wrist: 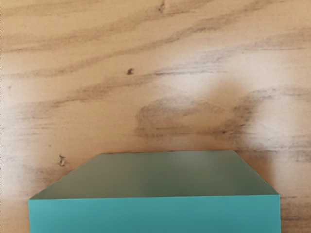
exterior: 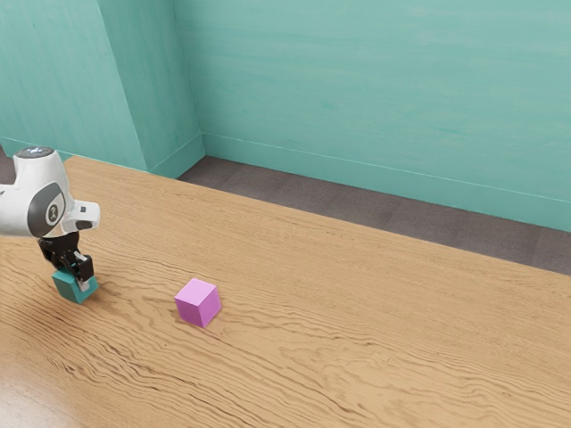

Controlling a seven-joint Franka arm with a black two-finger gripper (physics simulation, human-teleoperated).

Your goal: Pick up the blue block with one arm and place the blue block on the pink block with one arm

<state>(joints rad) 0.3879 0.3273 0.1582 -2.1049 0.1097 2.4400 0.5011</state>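
Black two-finger hand [exterior: 78, 270]: closed around small teal-blue cube [exterior: 73, 290] on wooden worktop [exterior: 357, 312]; pink cube [exterior: 198, 302] near hand, apart.

No text, number or brand can be read. The only sign is a small white mark on the grey round cap [exterior: 46, 211] of the arm [exterior: 25, 189], over the tabletop [exterior: 357, 312] near its edge at the exterior view's left. The mark is too small to read.

Teal walls [exterior: 357, 71] meet grey floor [exterior: 401, 214] behind wooden table [exterior: 357, 357].
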